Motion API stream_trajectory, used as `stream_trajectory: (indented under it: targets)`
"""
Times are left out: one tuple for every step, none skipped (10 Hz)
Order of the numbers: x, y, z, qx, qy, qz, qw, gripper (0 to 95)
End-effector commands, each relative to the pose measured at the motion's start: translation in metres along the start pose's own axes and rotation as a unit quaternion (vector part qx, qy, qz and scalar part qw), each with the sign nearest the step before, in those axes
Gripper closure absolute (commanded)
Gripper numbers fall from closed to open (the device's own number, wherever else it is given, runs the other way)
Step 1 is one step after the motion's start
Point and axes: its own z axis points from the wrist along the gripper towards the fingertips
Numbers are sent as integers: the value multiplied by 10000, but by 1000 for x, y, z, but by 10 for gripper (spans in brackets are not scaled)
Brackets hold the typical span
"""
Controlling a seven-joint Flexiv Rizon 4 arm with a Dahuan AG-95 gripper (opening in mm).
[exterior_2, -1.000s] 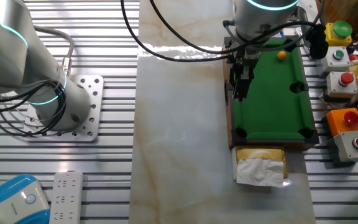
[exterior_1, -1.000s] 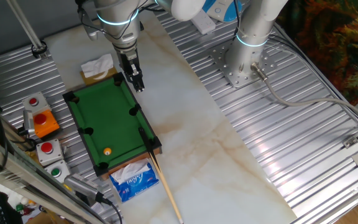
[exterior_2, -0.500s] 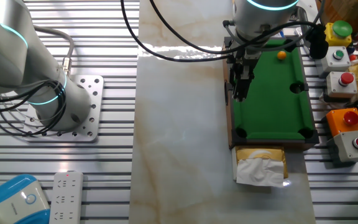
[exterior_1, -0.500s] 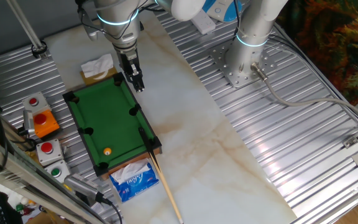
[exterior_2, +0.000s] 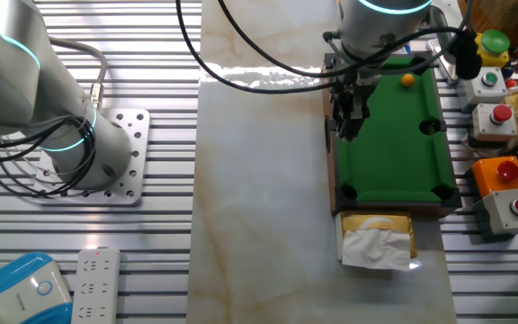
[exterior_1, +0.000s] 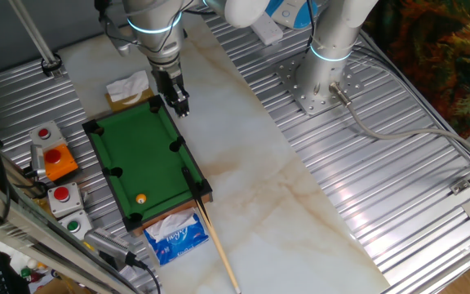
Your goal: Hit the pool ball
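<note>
The table (exterior_1: 243,155) is a pale marble-look slab flanked by ribbed metal panels, and the silver-white robot arm (exterior_1: 155,24) reaches over its far end. On the slab lies the small green-felt pool table with a dark wooden frame and black pockets (exterior_1: 141,159), unmoved since half a second ago. The arm's black two-finger hand (exterior_1: 179,104) hangs over the long rail of that green table; it now sits at about the same height as half a second before, its tips well clear of the rail. The fingers stand close together; whether they are pressed shut cannot be told.

A thin wooden cue stick (exterior_1: 212,237) lies along the frame's near corner, untouched. A blue tissue packet (exterior_1: 174,237) and a yellow tissue box (exterior_2: 376,238) sit at the two short ends. The tiny orange-yellow glossy pool ball (exterior_1: 141,198) rests on the felt near the end by the blue packet, well apart from the hand, in the same spot as earlier.
</note>
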Motion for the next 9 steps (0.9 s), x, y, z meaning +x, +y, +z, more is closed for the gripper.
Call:
stream_trajectory:
  targets:
    - [0, 0, -1, -1, 508, -4943, 8678, 950]
    - [0, 0, -1, 34, 558, -5139, 8560, 950]
    - [0, 0, -1, 58, 599, -5324, 8444, 950]
    - [0, 0, -1, 46, 566, -5240, 8498, 950]
    - [0, 0, -1, 54, 556, -5214, 8515, 950]
    - [0, 0, -1, 88, 578, -5439, 8371, 950]
    - [0, 0, -1, 135, 646, -5715, 8180, 950]
    - [0, 0, -1, 240, 790, -6013, 7947, 950]
    - [0, 0, -1, 233, 808, -6163, 7830, 950]
